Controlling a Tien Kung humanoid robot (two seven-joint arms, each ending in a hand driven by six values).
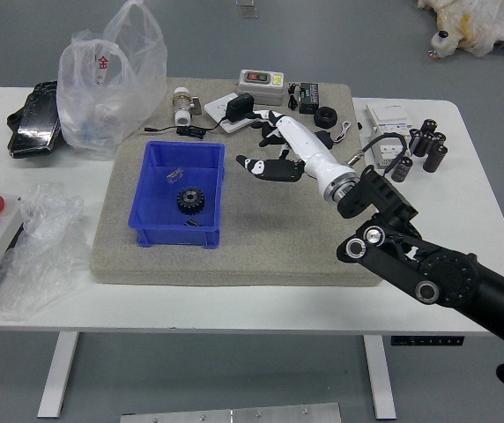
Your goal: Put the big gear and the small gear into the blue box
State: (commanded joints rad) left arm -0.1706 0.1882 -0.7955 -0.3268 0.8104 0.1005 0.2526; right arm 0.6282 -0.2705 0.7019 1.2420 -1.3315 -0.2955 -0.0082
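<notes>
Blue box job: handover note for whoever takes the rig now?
Right hand: open, over the grey mat, right of the blue box. Left hand: not in view.
Done: one black gear in the box.
Left: likely the other gear; can't tell where it is. The black ring on the mat may be it, so check under the hand too.

From high on the robot's side, the white table [190,308] is viewed forward and steeply downward by the head camera, set far enough back that near and far edges are framed, with floor [234,374] shown beyond both.
</notes>
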